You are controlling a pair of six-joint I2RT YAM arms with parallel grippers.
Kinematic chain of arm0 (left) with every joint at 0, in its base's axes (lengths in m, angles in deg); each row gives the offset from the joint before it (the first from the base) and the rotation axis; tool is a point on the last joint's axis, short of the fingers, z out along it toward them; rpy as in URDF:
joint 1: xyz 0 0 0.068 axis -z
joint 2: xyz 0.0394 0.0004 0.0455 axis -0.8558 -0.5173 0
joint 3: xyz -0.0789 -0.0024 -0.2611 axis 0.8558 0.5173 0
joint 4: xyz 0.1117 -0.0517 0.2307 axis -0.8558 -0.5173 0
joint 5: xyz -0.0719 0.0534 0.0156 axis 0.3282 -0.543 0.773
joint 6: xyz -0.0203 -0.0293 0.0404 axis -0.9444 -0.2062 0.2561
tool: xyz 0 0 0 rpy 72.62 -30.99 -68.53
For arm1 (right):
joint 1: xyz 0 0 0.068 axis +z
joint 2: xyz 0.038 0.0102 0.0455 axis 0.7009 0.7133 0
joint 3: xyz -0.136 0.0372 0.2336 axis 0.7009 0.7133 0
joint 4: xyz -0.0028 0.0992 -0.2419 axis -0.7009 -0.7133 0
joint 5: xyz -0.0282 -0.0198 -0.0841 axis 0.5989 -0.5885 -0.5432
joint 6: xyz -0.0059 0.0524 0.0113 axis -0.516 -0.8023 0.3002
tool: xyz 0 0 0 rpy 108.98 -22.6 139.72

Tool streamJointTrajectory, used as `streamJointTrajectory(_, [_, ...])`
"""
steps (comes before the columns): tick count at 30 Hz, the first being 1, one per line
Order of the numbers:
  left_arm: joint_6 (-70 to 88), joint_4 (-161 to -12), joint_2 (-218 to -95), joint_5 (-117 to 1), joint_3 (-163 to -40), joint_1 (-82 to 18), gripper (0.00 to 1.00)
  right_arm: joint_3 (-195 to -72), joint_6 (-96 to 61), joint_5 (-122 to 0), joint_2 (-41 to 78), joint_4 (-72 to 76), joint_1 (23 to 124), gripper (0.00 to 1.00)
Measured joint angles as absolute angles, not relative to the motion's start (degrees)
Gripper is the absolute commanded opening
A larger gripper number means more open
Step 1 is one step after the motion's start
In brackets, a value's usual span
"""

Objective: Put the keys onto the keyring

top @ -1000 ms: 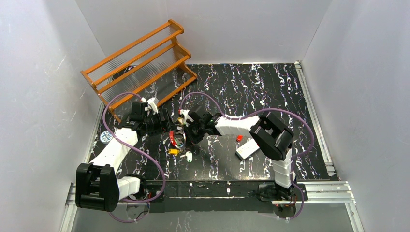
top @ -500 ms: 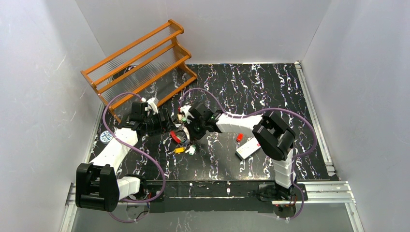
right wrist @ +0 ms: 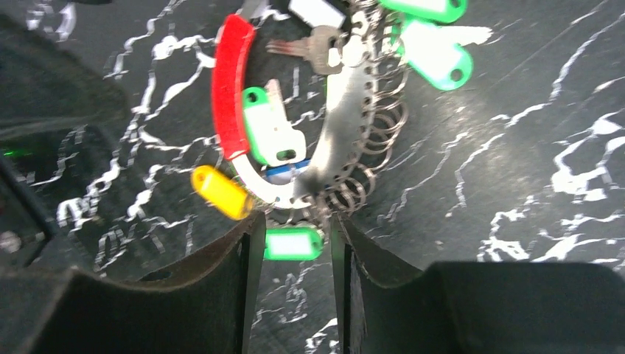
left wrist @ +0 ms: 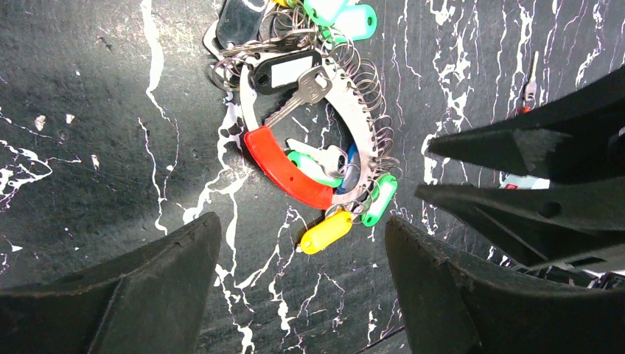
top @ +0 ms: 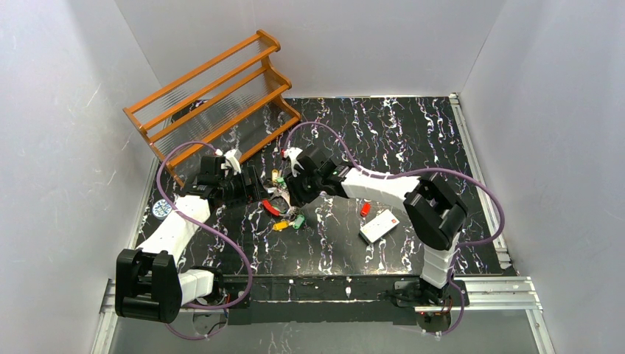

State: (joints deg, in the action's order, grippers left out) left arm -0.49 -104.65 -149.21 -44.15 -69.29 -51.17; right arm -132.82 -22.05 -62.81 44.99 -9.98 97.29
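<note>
The keyring [left wrist: 289,171] (part red, keys [left wrist: 308,90] clustered at it) lies on the table [left wrist: 88,110] between the arms. The left gripper [left wrist: 302,225] gapes wide, empty; the right gripper [right wrist: 295,221] stands part-open over a green tag [right wrist: 292,243], gripping nothing.

1. Cannot count the keys [top: 281,226] from above: too small, and partly tucked under the right gripper [top: 284,196].
2. Loses the top of the keyring [left wrist: 284,171] past the upper edge in the right wrist view.
3. Hides the left end of a green tag [right wrist: 292,243] behind a gripper finger [right wrist: 221,284]; blurred there too.
</note>
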Motion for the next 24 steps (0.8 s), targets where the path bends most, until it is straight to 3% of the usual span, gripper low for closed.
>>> streamJointTrajectory(10, [-0.5,-104.7,-149.2,-44.1,-69.3,-51.1,0.8,-124.8,-35.2,-47.8,43.4,-2.3,94.2,0.38])
streamJointTrajectory(24, [-0.5,-104.7,-149.2,-44.1,-69.3,-51.2,0.8,-124.7,-40.9,-44.7,47.7,0.0,93.2,0.4])
